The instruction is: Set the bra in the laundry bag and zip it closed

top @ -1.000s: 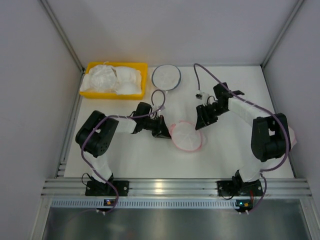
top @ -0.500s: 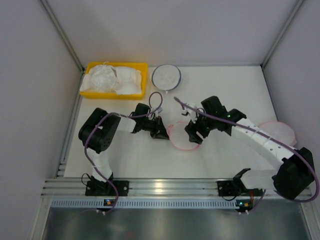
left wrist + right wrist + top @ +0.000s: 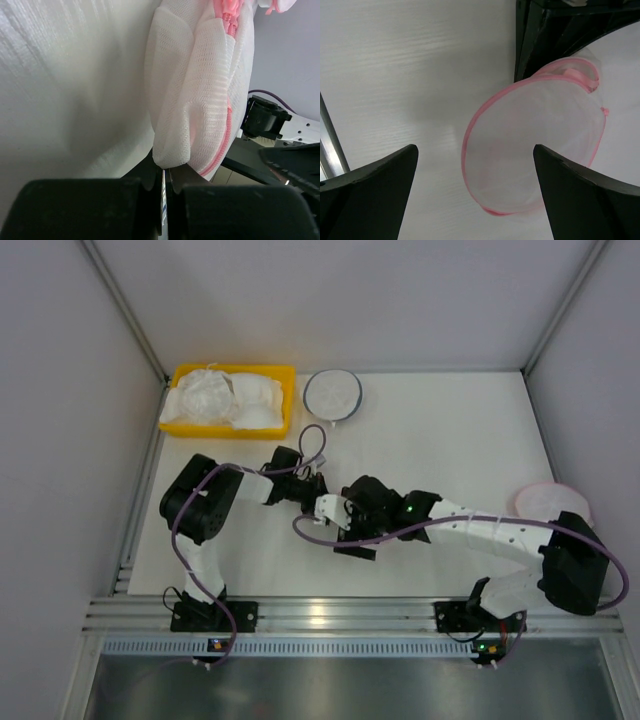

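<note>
The laundry bag (image 3: 535, 145), round white mesh with a pink rim and zip, lies on the table under my right gripper (image 3: 475, 148), which hangs open and wide above it with nothing between its fingers. In the left wrist view the laundry bag (image 3: 195, 90) bulges just ahead of my left gripper (image 3: 167, 175), which is shut on the bag's edge. From above, my right gripper (image 3: 355, 540) covers most of the bag, and my left gripper (image 3: 320, 503) sits right beside it. White bra fabric (image 3: 225, 395) lies heaped in the yellow bin (image 3: 285, 373).
A round white bag with a dark rim (image 3: 332, 393) lies at the back, right of the bin. Another pink-rimmed bag (image 3: 548, 502) sits at the right edge by my right arm's elbow. Purple cables loop over both arms.
My right arm has swung left from beside the bag to over it, and its jaws have spread wide. The left gripper has kept its hold and place.
</note>
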